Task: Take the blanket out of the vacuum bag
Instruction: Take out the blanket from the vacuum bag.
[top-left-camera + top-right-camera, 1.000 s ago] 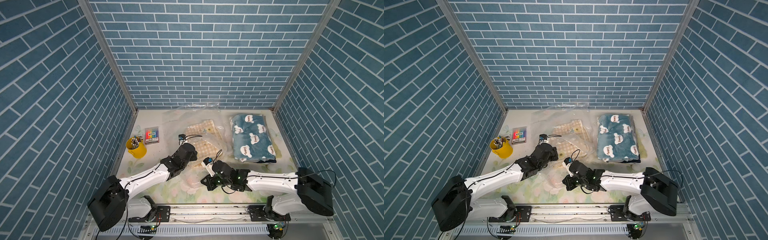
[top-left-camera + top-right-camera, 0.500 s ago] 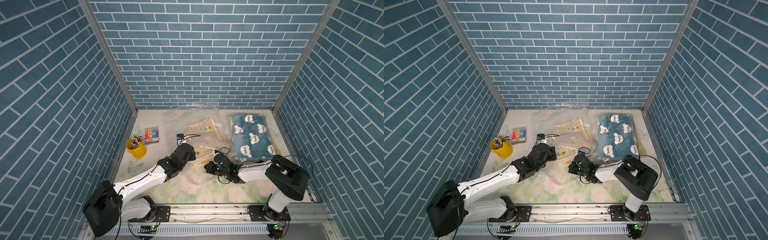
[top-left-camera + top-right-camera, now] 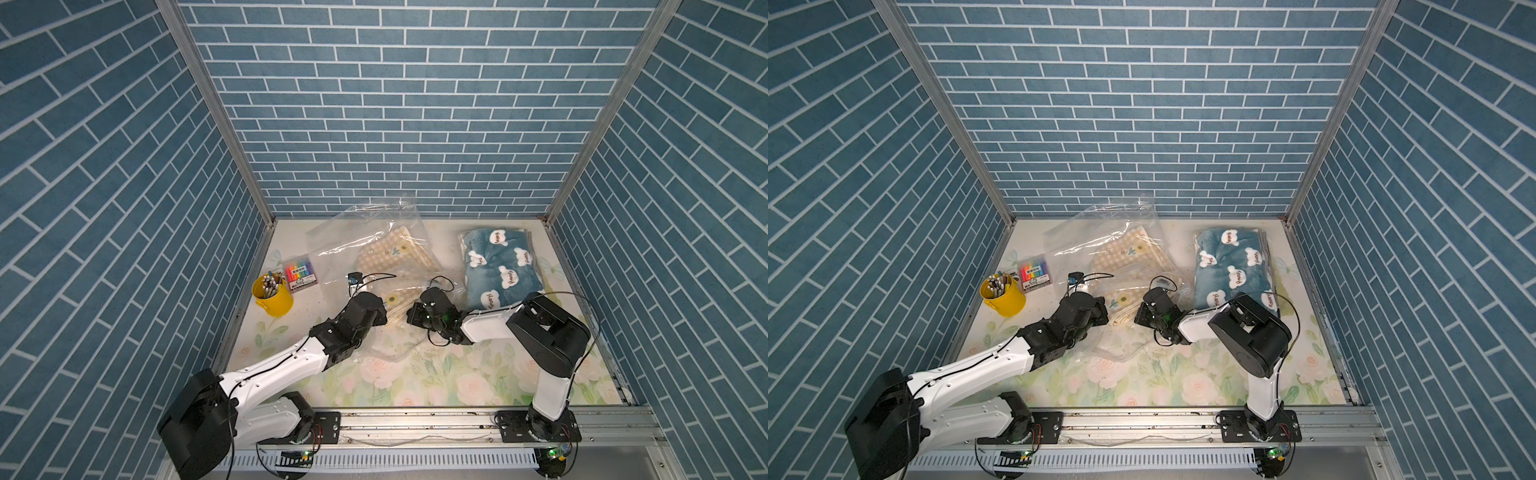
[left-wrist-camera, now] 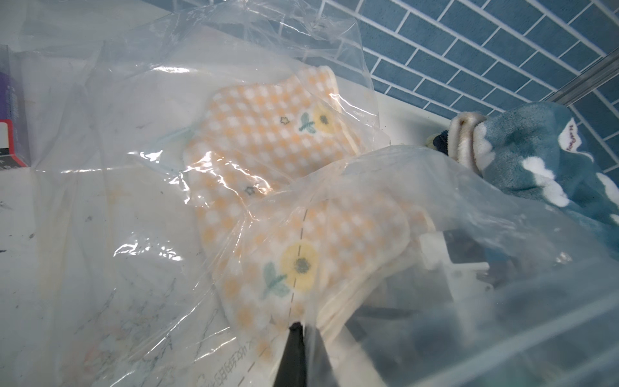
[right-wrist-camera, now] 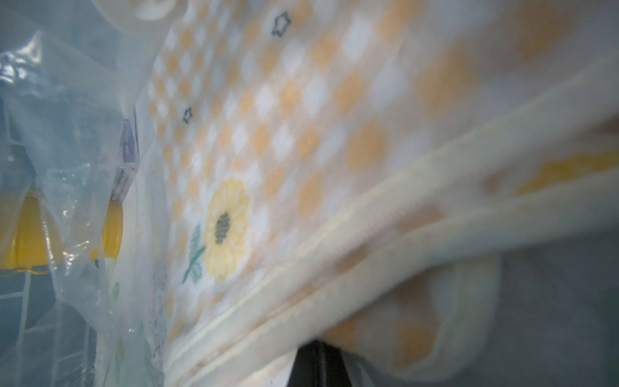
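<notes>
The vacuum bag (image 3: pixel 353 232) (image 3: pixel 1088 237) is a crinkly clear sack lying at the back middle of the table. Inside it is the blanket (image 3: pixel 399 257) (image 3: pixel 1133 257), cream and orange checks with sunflowers. My left gripper (image 3: pixel 385 311) (image 3: pixel 1106 309) is at the bag's near edge. In the left wrist view it (image 4: pixel 301 326) is shut on a sheet of the bag (image 4: pixel 134 117), over the blanket (image 4: pixel 268 134). My right gripper (image 3: pixel 409 313) (image 3: pixel 1136 316) faces it. Its tips (image 5: pixel 318 343) are shut and rest against the blanket's folded edge (image 5: pixel 335 268).
A blue blanket with white shapes (image 3: pixel 498 266) lies at the back right, close to my right arm. A yellow cup of pens (image 3: pixel 272 293) and a pack of markers (image 3: pixel 300 272) stand at the left. Brick walls close in three sides.
My right arm has raised its elbow, and its gripper has moved away from the front up to the blanket's near edge. The left gripper has shifted a little with the bag still in it.
</notes>
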